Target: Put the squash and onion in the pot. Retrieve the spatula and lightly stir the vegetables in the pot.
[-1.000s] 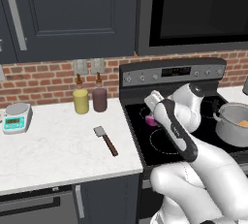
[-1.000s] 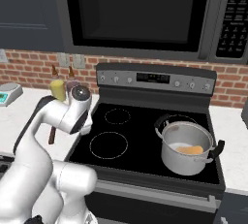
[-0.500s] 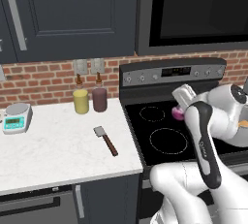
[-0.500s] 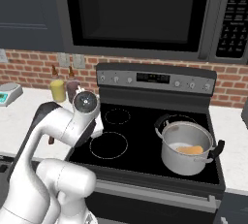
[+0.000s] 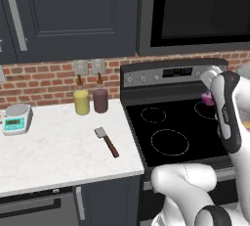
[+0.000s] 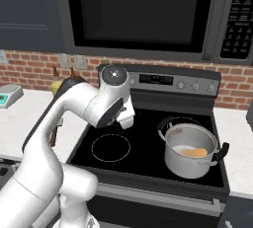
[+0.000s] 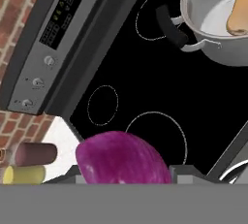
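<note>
End effector (image 7: 123, 182) closed on the onion (image 7: 122, 159), held up over the black stovetop (image 6: 148, 145), left of the pot. Onion also seen as a magenta spot beside the arm (image 5: 208, 98). Pot (image 6: 190, 150) stood on the front right burner, squash (image 6: 193, 152) lying inside on the pale bottom. Spatula (image 5: 107, 141) lay flat on the white counter (image 5: 53, 146), near its right edge just beside the stove, blade toward the wall. Yellow jar (image 5: 81, 101) and maroon jar (image 5: 100, 100) stood at the counter's back edge.
</note>
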Controlling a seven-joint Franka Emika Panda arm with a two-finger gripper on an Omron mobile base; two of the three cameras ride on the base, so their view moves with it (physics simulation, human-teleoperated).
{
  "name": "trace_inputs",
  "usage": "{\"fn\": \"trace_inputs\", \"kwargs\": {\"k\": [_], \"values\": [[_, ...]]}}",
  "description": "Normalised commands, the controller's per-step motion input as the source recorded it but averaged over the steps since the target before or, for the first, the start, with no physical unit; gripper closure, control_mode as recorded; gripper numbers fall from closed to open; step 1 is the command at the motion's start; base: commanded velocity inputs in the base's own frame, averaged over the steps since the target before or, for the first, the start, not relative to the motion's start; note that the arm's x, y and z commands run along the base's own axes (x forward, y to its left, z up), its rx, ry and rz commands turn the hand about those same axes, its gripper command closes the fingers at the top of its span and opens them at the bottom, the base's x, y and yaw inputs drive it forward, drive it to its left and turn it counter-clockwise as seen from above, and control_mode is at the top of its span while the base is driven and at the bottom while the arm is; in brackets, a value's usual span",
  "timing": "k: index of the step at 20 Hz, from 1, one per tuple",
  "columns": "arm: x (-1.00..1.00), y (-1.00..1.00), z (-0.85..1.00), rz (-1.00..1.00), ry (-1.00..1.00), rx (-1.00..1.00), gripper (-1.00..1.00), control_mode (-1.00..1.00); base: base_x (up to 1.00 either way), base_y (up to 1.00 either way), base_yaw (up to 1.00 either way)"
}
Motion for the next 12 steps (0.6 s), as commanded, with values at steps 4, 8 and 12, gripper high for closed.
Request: {"fn": "trace_inputs", "kwargs": {"k": [4, 8, 12], "values": [[-0.11, -1.00, -0.18, 0.00, 0.09, -0.02, 1.00, -1.00, 0.00, 0.00, 0.00], [-0.07, -1.00, -0.45, 0.00, 0.03, 0.00, 1.00, -1.00, 0.00, 0.00, 0.00], [0.01, -0.97, -0.37, 0.00, 0.03, 0.00, 1.00, -1.00, 0.00, 0.00, 0.00]]}}
